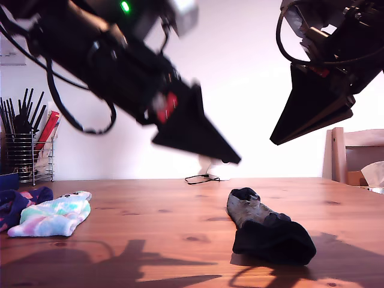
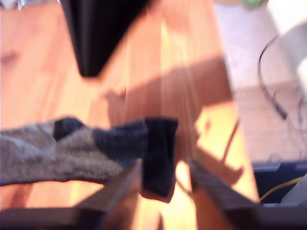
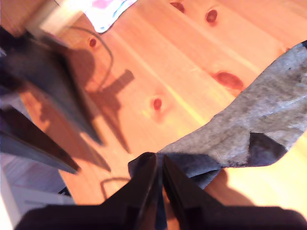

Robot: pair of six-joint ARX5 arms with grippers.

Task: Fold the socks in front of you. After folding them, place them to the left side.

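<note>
A grey sock with black cuff and toe (image 1: 264, 228) lies flat on the wooden table (image 1: 150, 234), right of centre in the exterior view. Both grippers hang well above it and hold nothing. My first gripper (image 1: 231, 159), on the blurred arm at the exterior view's left, is open; its wrist view frames the sock's dark cuff (image 2: 158, 148) between the fingers (image 2: 127, 184). My second gripper (image 1: 275, 141), at the exterior view's upper right, is shut (image 3: 159, 158) over the grey sock (image 3: 268, 115). A pastel tie-dye sock (image 1: 54, 216) (image 3: 108, 12) and a navy-purple sock (image 1: 18, 201) lie at the exterior view's left.
A wire rack of utensils (image 1: 27, 144) stands at the back on the exterior view's left. A wooden chair (image 1: 354, 156) is at that view's right. A black cable (image 1: 201, 178) lies at the table's far edge. A dark bin (image 2: 278, 177) sits on the floor beyond the table's edge.
</note>
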